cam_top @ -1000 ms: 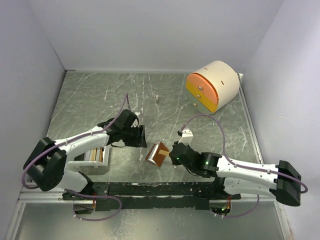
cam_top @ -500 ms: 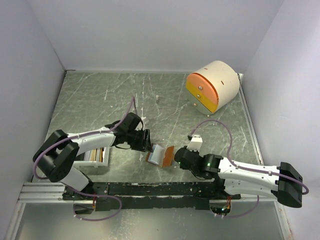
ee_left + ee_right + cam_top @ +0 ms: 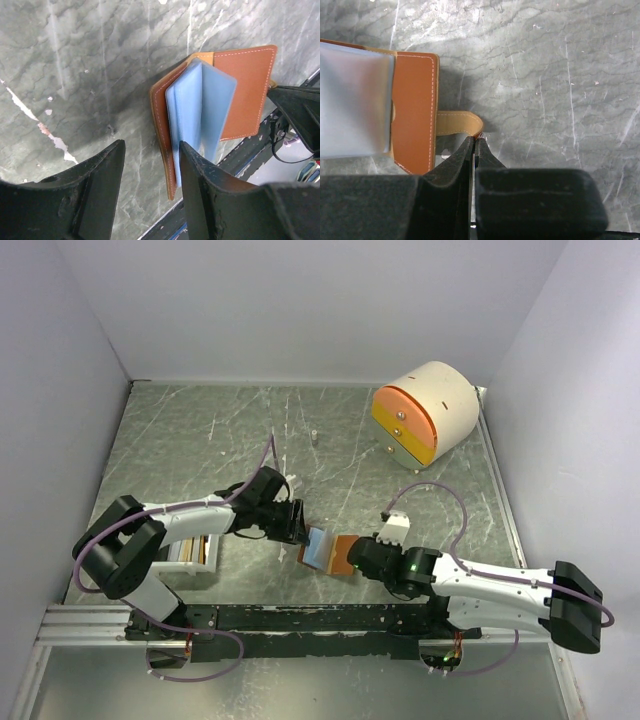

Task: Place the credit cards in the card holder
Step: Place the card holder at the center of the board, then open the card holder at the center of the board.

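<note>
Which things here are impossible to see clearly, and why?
Top view: credit cards in the white tray, mostly covered by the left arm.
Left wrist view: inside of the card holder pockets, closed against each other.
Top view: small object far back, too small to name.

My overhead camera sits high behind both arm bases. It looks down and forward across the whole tabletop (image 3: 200,430) to the back wall, so everything reads small from there. The left wrist camera rides close and peers down between the left fingers (image 3: 95,195) at a patch of tabletop. The right wrist camera is nearer still, looking down over the right fingers (image 3: 450,175). All three views share the card holder (image 3: 328,550): the left wrist sees it whole, the right only part.
</note>
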Tool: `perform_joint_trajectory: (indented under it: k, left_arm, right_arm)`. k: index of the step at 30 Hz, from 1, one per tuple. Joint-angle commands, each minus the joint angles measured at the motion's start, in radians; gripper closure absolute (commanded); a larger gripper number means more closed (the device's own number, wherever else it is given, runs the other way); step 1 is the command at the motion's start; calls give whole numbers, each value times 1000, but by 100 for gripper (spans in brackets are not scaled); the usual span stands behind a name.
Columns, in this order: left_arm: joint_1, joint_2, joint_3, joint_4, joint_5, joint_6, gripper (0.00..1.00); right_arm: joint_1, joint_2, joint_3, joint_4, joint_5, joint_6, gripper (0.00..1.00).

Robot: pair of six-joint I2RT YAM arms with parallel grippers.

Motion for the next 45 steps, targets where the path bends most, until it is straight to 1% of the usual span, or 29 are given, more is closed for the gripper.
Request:
perform_joint_trajectory:
  k: [1,6,9,10,11,12,13,15,16,18,20,22,24,27,31,34,37,42,45]
  left_arm:
    - [-7,9,-24,100,72,-19,42]
    - [-7,32,-39,155,111,-43,43]
    - [-7,47,-38,159,112,-46,47]
    - [-7,49,-37,157,115,-48,52]
    - [-7,49,-38,157,116,-50,60]
    - [-7,47,-37,153,115,-54,70]
    - [-9,42,-37,148,112,-57,78]
    - [-8,30,-35,138,105,-61,89]
    - [-8,22,-35,133,104,-64,93]
    - [-9,12,-31,124,105,-71,93]
    - [-12,2,-26,113,104,-79,93]
    - [-18,-7,-22,94,87,-86,93]
    - [-24,-18,-21,76,67,-90,93]
    - [-34,-40,-26,53,43,-97,93]
    - [-41,-75,-45,46,33,-116,93]
    - [-44,-96,-56,54,32,-126,93]
    - [-43,-106,-63,52,25,-130,93]
    - [-44,-108,-64,53,26,-127,93]
    - [-44,-110,-69,50,19,-129,93]
  right_arm:
    - [-4,-23,-5,29,35,0,100]
    - [-3,-8,-10,62,16,-17,100]
    - [-4,-5,-7,83,5,-34,100]
    - [-4,-2,-4,84,0,-44,100]
    - [-4,-1,6,82,-4,-54,96]
    - [-5,1,19,71,-8,-63,87]
    - [-4,0,36,58,-13,-68,79]
    - [-4,-3,76,32,-23,-82,68]
    - [-5,-6,98,22,-30,-91,64]
    - [-4,-10,148,-2,-39,-115,58]
    - [-4,-12,201,-19,-40,-135,55]
    - [-4,-13,238,14,-58,-176,54]
    - [-3,-2,251,84,-102,-212,54]
    - [-4,55,268,169,-140,-221,54]
    - [-4,168,289,209,-114,-176,53]
    - [-5,253,287,246,-117,-177,53]
    - [-11,320,298,238,-119,-171,53]
    - [-14,333,291,277,-167,-180,53]
    - [-17,334,279,249,-137,-162,54]
